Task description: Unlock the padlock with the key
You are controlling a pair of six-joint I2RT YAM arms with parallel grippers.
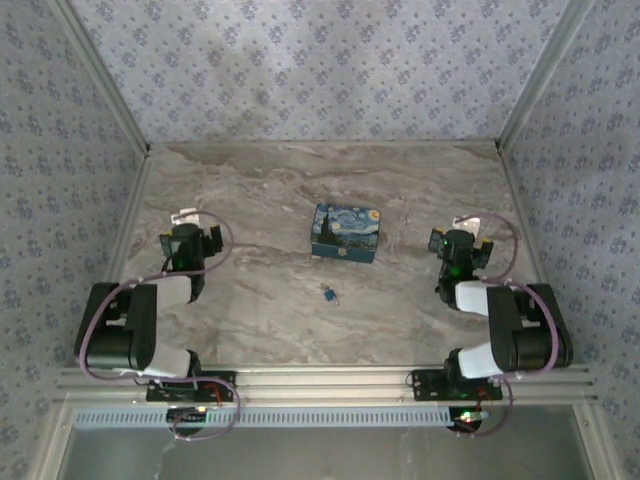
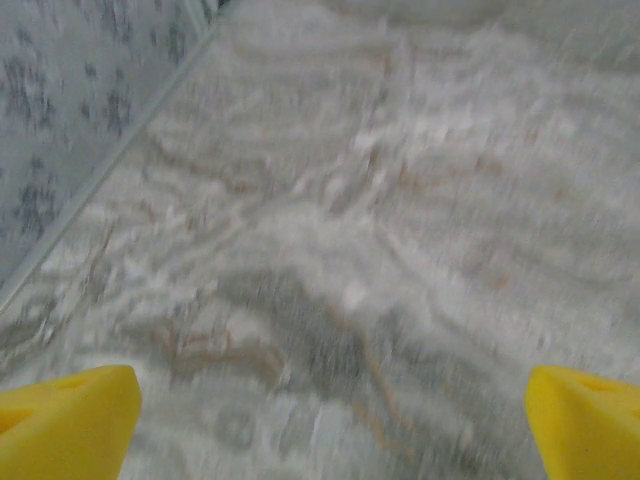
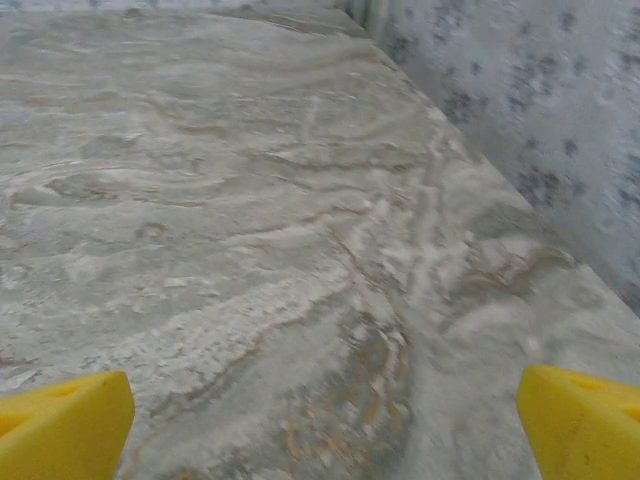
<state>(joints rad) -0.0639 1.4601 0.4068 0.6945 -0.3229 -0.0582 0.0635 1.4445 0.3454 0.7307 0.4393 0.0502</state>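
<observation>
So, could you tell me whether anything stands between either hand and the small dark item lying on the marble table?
Nothing visible does. Only bare marble-patterned table separates the left hand and the right hand from the small dark bluish item; the blue painted rectangular box sits beyond it, off both paths.

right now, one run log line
left tool open, empty | right tool open, empty | small bluish object on table, ungrasped | starry night box mid-table
</observation>
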